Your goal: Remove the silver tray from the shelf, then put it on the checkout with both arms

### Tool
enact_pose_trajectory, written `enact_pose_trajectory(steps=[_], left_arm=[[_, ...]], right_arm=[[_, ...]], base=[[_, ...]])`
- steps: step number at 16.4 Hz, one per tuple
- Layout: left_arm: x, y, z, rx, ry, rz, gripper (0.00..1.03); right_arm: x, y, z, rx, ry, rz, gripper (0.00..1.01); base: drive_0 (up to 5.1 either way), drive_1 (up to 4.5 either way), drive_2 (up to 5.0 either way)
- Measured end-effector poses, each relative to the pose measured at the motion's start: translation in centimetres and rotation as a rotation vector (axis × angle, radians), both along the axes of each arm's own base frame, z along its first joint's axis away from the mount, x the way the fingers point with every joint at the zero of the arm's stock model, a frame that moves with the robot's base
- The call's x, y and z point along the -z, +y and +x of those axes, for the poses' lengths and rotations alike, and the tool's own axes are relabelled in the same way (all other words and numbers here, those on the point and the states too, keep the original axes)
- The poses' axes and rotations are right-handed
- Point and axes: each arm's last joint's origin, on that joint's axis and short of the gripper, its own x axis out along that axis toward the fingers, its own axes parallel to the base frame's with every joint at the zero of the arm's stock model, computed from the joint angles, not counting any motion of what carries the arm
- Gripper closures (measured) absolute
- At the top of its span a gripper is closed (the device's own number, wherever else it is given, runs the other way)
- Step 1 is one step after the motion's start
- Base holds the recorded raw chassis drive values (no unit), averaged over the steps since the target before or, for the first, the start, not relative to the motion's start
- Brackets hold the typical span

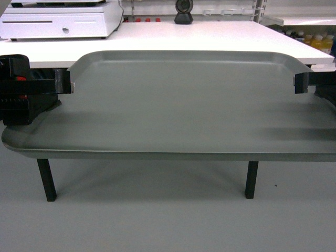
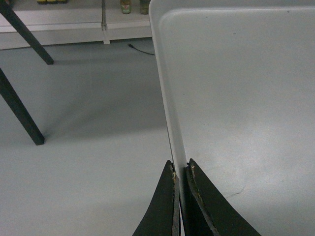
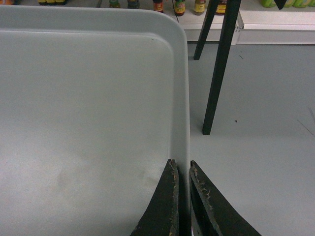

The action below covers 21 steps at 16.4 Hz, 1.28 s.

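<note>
The silver tray [image 1: 178,105] hangs level in the air, filling the middle of the head view, in front of the white checkout [image 1: 173,37] and a little below its top. My left gripper [image 1: 65,83] is shut on the tray's left rim, and my right gripper [image 1: 300,84] is shut on its right rim. From the left wrist, the jaws pinch the rim of the tray [image 2: 236,98] at my left gripper [image 2: 181,167]. From the right wrist, my right gripper [image 3: 181,164] clamps the rim of the tray [image 3: 88,108] the same way. The shelf is partly in view.
On the checkout stand a white cash drawer [image 1: 58,22] at the left and a black scanner [image 1: 184,11] at the back. Black table legs [image 1: 46,179] stand under it on the grey floor. Shelving with bottles [image 1: 315,39] shows at the far right.
</note>
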Motion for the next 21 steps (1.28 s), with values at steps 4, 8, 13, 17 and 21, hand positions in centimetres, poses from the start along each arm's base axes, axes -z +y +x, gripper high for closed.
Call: enact_pose_trajectory(steps=[4, 8, 13, 17, 21], left_arm=[[-0.01, -0.01, 0.00, 0.001, -0.001, 0.000, 0.99], [-0.01, -0.02, 0.00, 0.002, -0.001, -0.001, 0.99], [0.02, 0.02, 0.01, 0.000, 0.001, 0.000, 0.99], [0.04, 0.03, 0.00, 0.000, 0.003, 0.001, 0.99], [0.01, -0.03, 0.00, 0.002, 0.001, -0.001, 0.99]], right_arm=[[-0.01, 0.00, 0.01, 0.000, -0.001, 0.000, 0.98], [0.00, -0.01, 0.01, 0.000, -0.001, 0.000, 0.98], [0.00, 0.00, 0.00, 0.000, 0.001, -0.001, 0.98], [0.02, 0.02, 0.00, -0.001, 0.001, 0.000, 0.98], [0.01, -0.01, 0.02, 0.000, -0.001, 0.000, 0.98]], base=[[0.1, 4.36, -4.1], [0.1, 4.31, -4.2], [0.0, 4.29, -4.3], [0.0, 4.27, -4.3], [-0.1, 4.20, -4.4]])
